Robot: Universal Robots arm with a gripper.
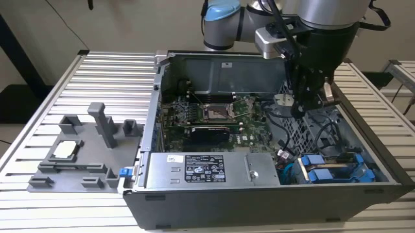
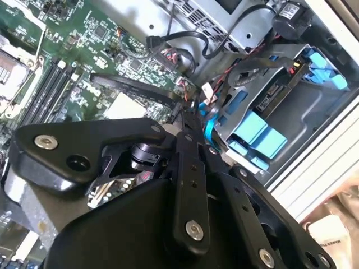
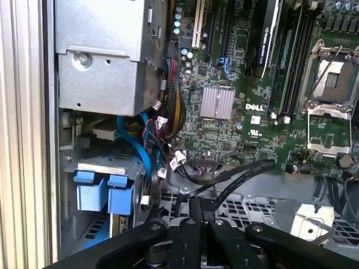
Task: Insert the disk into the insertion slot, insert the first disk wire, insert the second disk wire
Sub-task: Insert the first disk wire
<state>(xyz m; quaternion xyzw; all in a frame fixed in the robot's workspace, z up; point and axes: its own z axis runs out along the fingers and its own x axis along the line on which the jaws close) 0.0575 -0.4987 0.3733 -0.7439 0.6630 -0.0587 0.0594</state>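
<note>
Jaws look pinched together on the flat black disk wire [image 2: 134, 87] above the perforated panel, near the insertion slot [image 1: 331, 171]: light, limp, springy, best gripped right behind its plug.

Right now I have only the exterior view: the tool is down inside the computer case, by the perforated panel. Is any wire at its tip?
Observer: Yes. In the first wrist view a flat black wire runs across the perforated panel right up to the tool.
Operator: Is the drive cage filled?
Observer: In the second wrist view two blue-fronted units sit side by side in the drive cage.
Operator: Is either one wired?
Observer: Cannot tell. In the first wrist view a blue wire curves down beside the cage; its end is hidden.
</note>
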